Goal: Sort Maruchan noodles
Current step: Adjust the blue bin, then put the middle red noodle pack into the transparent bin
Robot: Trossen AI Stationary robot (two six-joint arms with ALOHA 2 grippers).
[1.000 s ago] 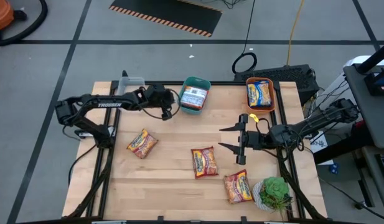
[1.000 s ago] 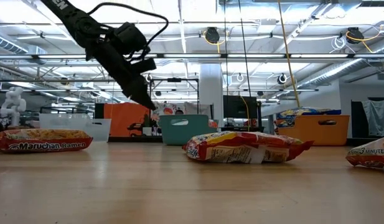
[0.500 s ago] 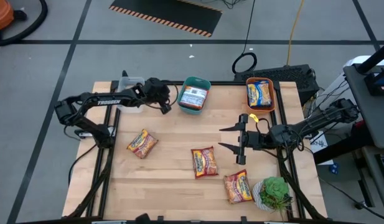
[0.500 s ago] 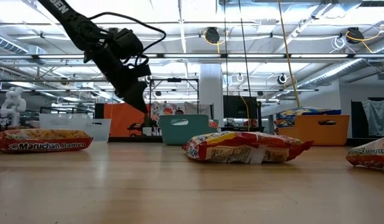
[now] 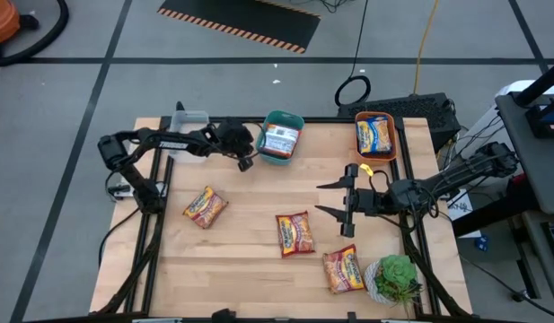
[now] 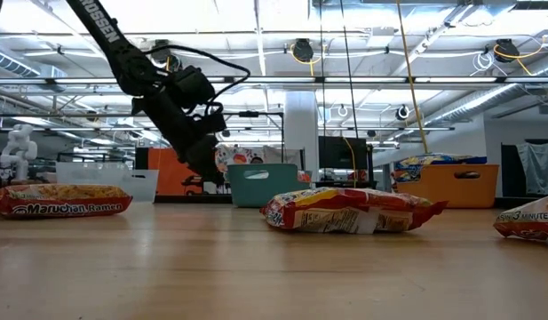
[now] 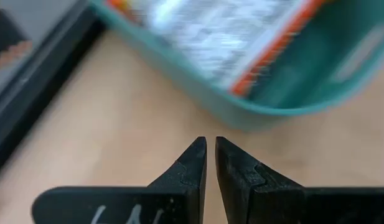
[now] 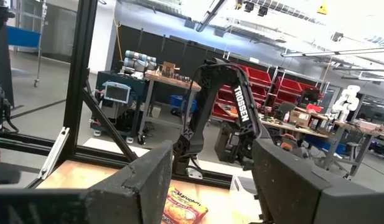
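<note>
Nearest the table's front edge, a red-and-yellow Maruchan packet (image 5: 344, 269) lies just beside the green potted plant (image 5: 396, 277) at the front right corner; its long axis runs roughly front to back, tilted a little. A step farther in, a second red-and-yellow packet (image 5: 295, 233) sits near the middle of the wooden table (image 5: 250, 278), also lying lengthwise front to back; in the low view its short end faces the camera (image 6: 349, 211). To the left, an orange-yellow packet (image 5: 205, 207) lies on a diagonal, its long axis slanting from front left to back right; the low view shows it flat with the Maruchan Ramen print readable (image 6: 59, 201).

Beyond these, the right gripper (image 5: 332, 199) hangs over the table's right half, pointing toward the middle, its two fingers spread wide with nothing between them, well apart from every packet.

At the back, the left gripper (image 5: 244, 164) hovers just beside the teal bin (image 5: 266, 154), its tip aimed down at the wood; the left wrist view shows its fingers (image 7: 198, 163) drawn almost together, a thin slit left, gripping nothing. A white and red-orange packet (image 5: 279, 138) lies inside the teal bin, long axis front to back. Farther right along the back edge, an orange bin (image 5: 392, 136) holds a yellow-blue packet (image 5: 373, 135), also lengthwise front to back.
</note>
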